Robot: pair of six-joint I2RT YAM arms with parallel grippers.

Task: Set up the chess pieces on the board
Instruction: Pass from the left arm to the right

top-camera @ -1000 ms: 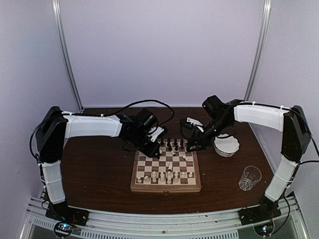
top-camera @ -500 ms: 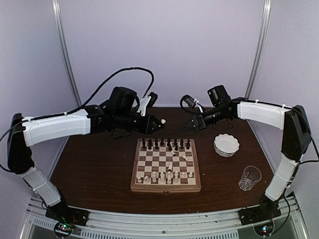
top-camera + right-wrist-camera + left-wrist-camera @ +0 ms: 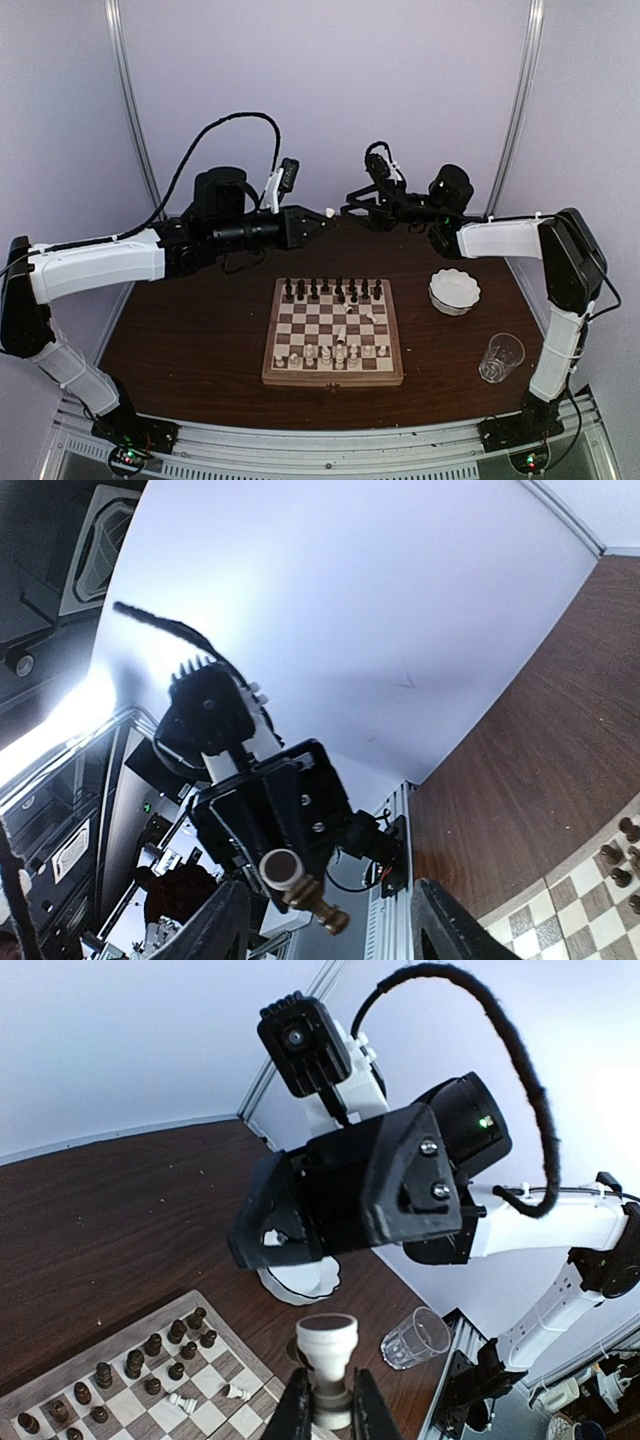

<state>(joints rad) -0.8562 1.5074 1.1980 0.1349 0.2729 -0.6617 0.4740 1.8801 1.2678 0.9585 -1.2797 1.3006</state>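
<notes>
The left hand (image 3: 320, 215) is squeezed tight on one small cream-white turned chess piece (image 3: 327, 1345). It holds the piece up in the air over the far side of the dark brown tabletop (image 3: 190, 330), past the back edge of the square wooden chessboard with light and dark brown checks (image 3: 333, 379). The piece stands roughly upright, its long way across the left fingers, and its round end sticks out free. The right hand faces that end from just beside it, its two fingers spread wide with nothing in them. So I think the right hand is the one to take it, by sliding in from the side onto the free end. On the board, dark brown pieces (image 3: 330, 290) stand along the far edge and cream-white pieces (image 3: 325, 352) near the front.
</notes>
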